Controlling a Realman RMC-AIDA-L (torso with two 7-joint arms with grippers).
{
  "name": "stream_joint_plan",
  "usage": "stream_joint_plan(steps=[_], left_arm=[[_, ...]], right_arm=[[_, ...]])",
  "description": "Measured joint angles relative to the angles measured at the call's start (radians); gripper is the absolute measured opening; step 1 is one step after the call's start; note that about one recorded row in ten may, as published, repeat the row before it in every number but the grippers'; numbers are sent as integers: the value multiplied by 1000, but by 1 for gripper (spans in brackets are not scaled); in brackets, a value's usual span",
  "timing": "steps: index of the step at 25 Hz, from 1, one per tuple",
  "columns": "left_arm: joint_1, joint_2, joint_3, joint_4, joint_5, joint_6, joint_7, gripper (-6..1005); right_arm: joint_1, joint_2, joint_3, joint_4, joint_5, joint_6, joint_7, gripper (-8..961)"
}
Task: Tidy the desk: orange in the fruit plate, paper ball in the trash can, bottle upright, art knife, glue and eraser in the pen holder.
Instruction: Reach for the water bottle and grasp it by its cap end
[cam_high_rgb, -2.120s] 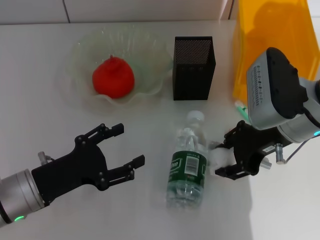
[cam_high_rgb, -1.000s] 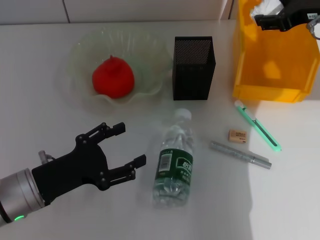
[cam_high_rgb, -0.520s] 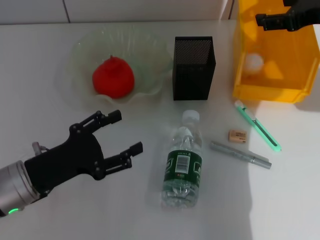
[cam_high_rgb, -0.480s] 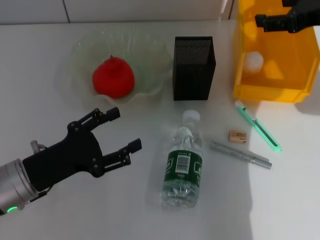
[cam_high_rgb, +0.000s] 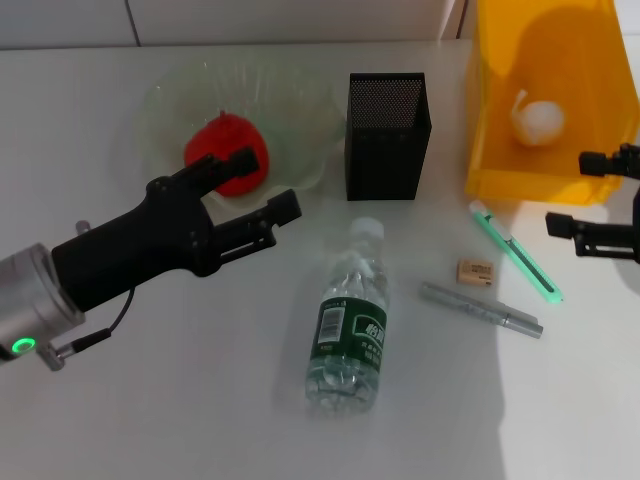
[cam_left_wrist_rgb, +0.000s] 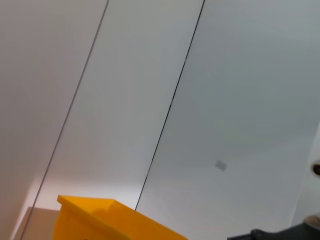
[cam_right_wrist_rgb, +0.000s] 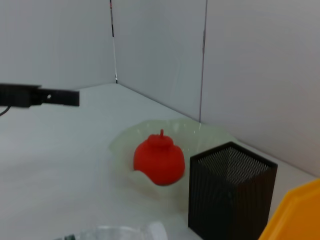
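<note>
Bottle (cam_high_rgb: 346, 328) lying flat on worktop (cam_high_rgb: 150, 420) | glue (cam_high_rgb: 480, 309), eraser (cam_high_rgb: 475, 271), art knife (cam_high_rgb: 514, 252) beside it | my left gripper (cam_high_rgb: 255, 195) jaws open by fruit plate (cam_high_rgb: 160, 110) w/ orange (cam_high_rgb: 226, 153) | right gripper (cam_high_rgb: 597, 192) jaws open, empty, near trash can (cam_high_rgb: 500, 100) | paper ball (cam_high_rgb: 540, 120) inside | pen holder (cam_high_rgb: 388, 135) behind.

the paper ball (cam_high_rgb: 541, 120), earlier between the right gripper's (cam_high_rgb: 590, 193) jaws, now lies in the trash can (cam_high_rgb: 546, 180); that gripper, jaws apart, has risen. the left gripper (cam_high_rgb: 262, 186) has advanced, the bottle (cam_high_rgb: 347, 324) now below and to the right of its jaws.
</note>
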Motion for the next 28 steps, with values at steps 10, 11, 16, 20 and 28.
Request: stream_joint_plan(steps=[10,11,16,20,28], left_arm=[[62,5,294,612,405,-500,-641,863],[56,4,310,663,501,-521,-762,863],[-5,1,388,819,957,-547,-1299,863],[-83,-6,480,842,1220,-554,-1549,862],[-206,-6,545,711,1273,-631,-1617,861]], right_arm=[[45,-26,265,389,-60,-183,-343,832],[50,-29,269,404,-81,-179,-348,832],[51,-31,287,487,-133,-127,-404,833],[63,-32,288,520,-166,-113,-408,832],[70,-21,288,542,-185,-114,-434,833]])
